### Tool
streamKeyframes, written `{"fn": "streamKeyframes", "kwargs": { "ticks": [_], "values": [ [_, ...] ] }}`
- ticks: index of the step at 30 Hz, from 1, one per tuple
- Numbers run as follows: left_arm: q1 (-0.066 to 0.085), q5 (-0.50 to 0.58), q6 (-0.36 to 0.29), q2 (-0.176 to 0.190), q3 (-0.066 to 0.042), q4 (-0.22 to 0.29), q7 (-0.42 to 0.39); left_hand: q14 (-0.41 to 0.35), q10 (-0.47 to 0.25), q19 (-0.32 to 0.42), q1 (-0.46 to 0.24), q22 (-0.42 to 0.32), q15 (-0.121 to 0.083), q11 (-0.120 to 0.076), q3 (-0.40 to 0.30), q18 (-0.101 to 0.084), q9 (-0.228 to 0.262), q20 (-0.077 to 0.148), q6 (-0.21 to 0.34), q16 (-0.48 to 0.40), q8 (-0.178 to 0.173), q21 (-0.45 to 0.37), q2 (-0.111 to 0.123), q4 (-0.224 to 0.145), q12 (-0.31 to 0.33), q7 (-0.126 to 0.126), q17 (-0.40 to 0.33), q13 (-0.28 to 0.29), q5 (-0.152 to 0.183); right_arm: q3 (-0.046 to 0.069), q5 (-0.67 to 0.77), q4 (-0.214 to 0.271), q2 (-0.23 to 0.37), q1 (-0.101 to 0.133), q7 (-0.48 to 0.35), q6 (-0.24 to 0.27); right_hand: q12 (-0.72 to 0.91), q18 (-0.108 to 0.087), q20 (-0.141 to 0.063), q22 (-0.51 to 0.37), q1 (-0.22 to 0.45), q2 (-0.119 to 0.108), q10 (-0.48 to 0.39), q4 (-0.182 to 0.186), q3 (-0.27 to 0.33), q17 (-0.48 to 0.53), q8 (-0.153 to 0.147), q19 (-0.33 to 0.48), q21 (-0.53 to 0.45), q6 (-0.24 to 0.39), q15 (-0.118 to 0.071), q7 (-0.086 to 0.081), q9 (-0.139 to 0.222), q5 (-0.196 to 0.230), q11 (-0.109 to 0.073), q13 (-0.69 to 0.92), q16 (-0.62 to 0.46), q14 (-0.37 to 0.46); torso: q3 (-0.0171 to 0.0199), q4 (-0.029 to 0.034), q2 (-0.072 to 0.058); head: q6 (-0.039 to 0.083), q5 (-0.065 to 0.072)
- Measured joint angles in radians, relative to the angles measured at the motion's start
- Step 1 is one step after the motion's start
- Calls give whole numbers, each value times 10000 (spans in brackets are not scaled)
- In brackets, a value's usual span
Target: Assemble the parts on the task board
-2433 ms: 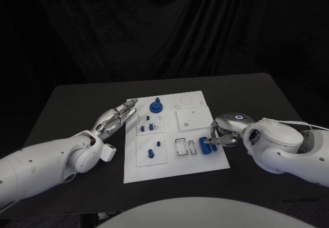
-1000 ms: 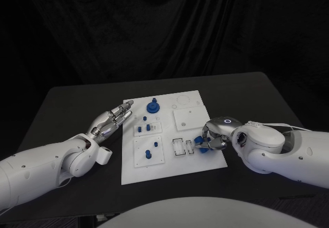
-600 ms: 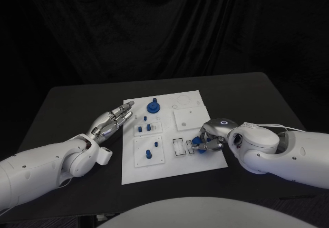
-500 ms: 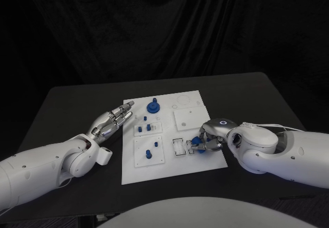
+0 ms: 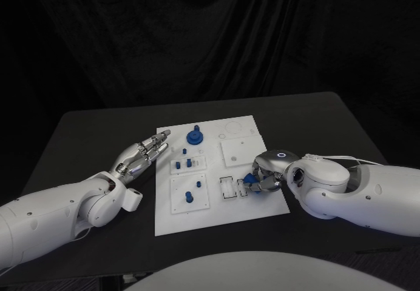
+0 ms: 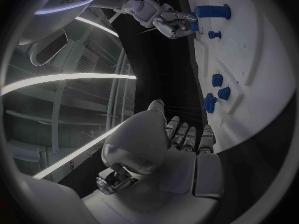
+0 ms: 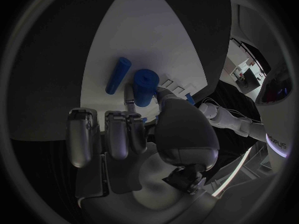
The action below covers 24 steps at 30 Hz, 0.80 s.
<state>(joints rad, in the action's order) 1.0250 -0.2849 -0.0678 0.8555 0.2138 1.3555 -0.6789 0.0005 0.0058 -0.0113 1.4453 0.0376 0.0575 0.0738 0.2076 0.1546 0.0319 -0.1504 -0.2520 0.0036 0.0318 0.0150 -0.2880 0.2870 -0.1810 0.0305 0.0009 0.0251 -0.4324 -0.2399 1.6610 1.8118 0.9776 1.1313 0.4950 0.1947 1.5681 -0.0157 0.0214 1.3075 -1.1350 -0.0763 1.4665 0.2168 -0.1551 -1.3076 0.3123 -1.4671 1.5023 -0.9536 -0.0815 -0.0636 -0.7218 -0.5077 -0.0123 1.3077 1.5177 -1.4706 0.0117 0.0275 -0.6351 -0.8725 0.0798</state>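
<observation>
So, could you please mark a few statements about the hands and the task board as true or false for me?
1. The right hand holds a blue cylinder in its fingers. True.
2. The left hand grips a blue part. False: it holds nothing, its fingers straight and together beside the task board.
3. A second, thinner blue rod lies on the board beside the held cylinder. True.
4. The task board is black. False: it is white, on a black table.
5. The right hand is over the board's far end. False: it is over the near right part.
</observation>
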Motion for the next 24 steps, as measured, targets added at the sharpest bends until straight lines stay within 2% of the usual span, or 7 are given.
{"fn": "streamKeyframes", "kwargs": {
  "ticks": [5,9,17,24],
  "values": [
    [-3,0,19,3,0,-6,0,0,0,0,0,0,0,0,0,1,0,0,0,0,0,0,0,0,0,0,1,0,0,13,-222,0,-3,6,6,13,0,0,0,0,-119,-118,0,-12,12,0,-56,0,0,-7,11,0,-91,-1236,2,-1,0,-5,3,-3,-2,0,8],
    [-7,0,39,-3,0,-20,0,0,0,0,0,0,0,0,0,0,-1,0,0,0,0,0,0,0,0,0,2,0,0,16,-535,0,27,8,-31,125,0,0,0,0,-131,-131,-1,-9,8,0,53,0,0,-41,-6,27,-91,-1663,3,-1,0,41,6,-3,-6,0,8],
    [-12,0,69,2,0,-26,0,0,0,0,0,0,0,0,1,0,-2,1,0,0,0,0,0,0,0,0,5,0,0,-9,-1599,27,136,2,-272,522,0,0,0,0,-129,-129,3,31,-32,0,248,0,0,6,-22,74,-418,-1769,-74,-2,0,59,13,-3,-11,0,-12],
    [-14,0,71,11,0,-16,0,0,0,0,0,1,-1,0,1,0,9,1,-72,0,0,0,0,0,0,72,7,0,0,-64,-2472,277,328,-39,-506,841,0,0,0,0,-44,-45,3,61,-62,1,372,0,0,22,-22,88,-468,-1821,-75,-2,0,59,12,-13,-7,0,-57]
  ]
}}
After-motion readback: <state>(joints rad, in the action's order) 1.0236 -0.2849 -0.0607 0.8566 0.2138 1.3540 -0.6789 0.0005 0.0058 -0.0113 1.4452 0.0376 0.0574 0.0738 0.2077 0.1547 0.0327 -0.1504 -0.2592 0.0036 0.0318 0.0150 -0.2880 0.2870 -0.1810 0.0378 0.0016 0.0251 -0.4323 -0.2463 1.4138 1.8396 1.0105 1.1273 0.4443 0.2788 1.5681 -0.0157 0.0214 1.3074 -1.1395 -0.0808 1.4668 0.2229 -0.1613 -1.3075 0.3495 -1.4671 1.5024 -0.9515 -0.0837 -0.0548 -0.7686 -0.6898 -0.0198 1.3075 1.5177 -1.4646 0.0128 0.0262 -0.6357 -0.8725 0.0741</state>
